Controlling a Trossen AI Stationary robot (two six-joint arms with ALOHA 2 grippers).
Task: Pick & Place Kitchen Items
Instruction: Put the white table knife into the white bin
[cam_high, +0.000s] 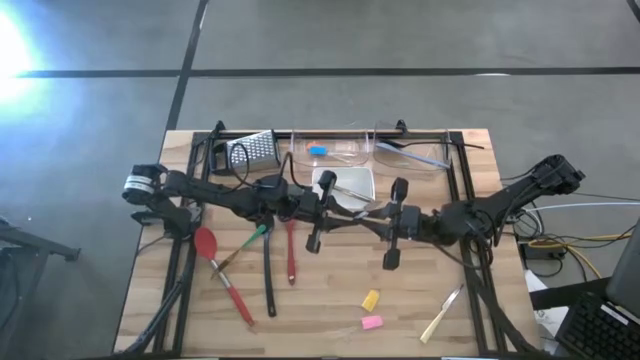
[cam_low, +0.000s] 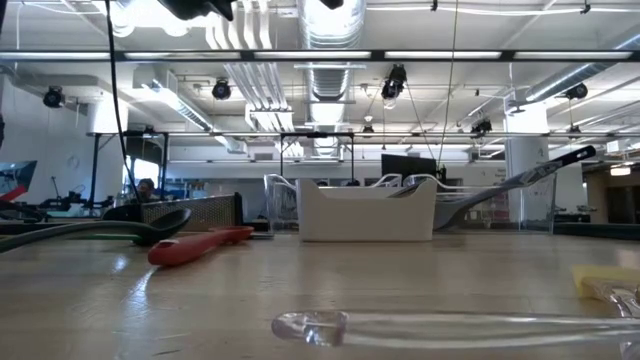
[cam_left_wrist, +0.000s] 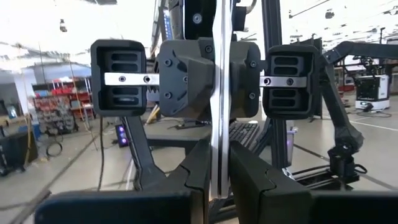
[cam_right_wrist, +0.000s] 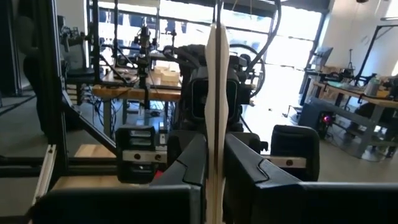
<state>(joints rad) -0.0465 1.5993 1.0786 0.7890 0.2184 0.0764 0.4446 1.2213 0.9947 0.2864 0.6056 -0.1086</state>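
My two grippers meet nose to nose above the middle of the table, over the white tray. My left gripper and my right gripper are both shut on one thin, pale, flat utensil, seen edge-on. On the table lie other kitchen items: a red spatula, a black spoon, a red-handled utensil, a yellow piece, a pink piece and a pale stick. My left gripper pinches the utensil's two flat faces between its two fingers, coming about level from the table's left. The utensil is lifted clear of the table. My right gripper pinches the same utensil by its flat faces between its two fingers, level from the table's right.
A steel grater and two clear bins stand along the far edge. A clear utensil lies close to the low camera. A black frame rail runs down each side of the table.
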